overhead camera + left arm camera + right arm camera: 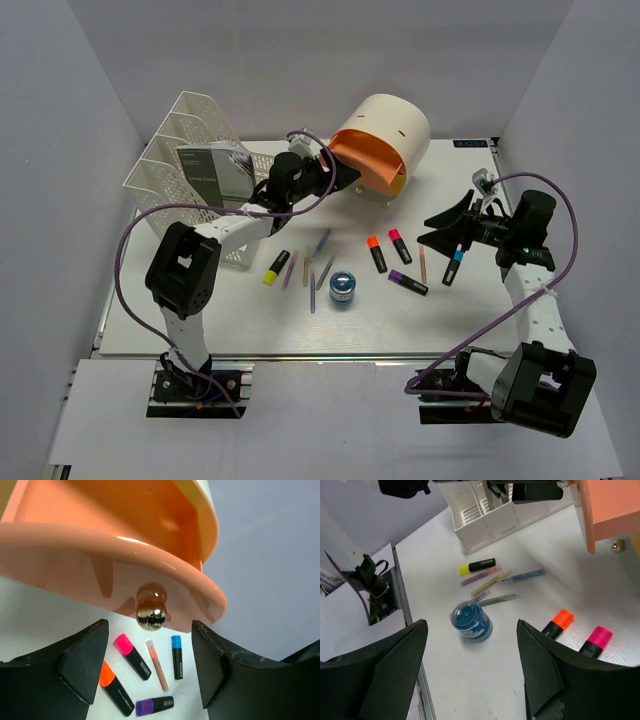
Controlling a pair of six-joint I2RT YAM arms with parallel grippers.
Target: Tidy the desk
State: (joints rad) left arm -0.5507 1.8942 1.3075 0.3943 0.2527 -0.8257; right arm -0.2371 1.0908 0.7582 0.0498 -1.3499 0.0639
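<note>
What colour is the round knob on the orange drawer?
Shiny metallic gold; the knob shows best in the left wrist view.

Orange drawer (100, 550) cropped at top and right edges, file rack (487, 522) cropped at top, pink highlighter (598, 636) body behind right finger (545, 680), jar (471, 621) label illegible.

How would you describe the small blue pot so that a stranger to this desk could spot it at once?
Start at the white desk and find the scatter of pens and highlighters across its middle. At that scatter's near edge, between the thin pens and the purple-capped highlighter, sits the blue pot. It alone is squat and round; every neighbour is long and slim.
</note>
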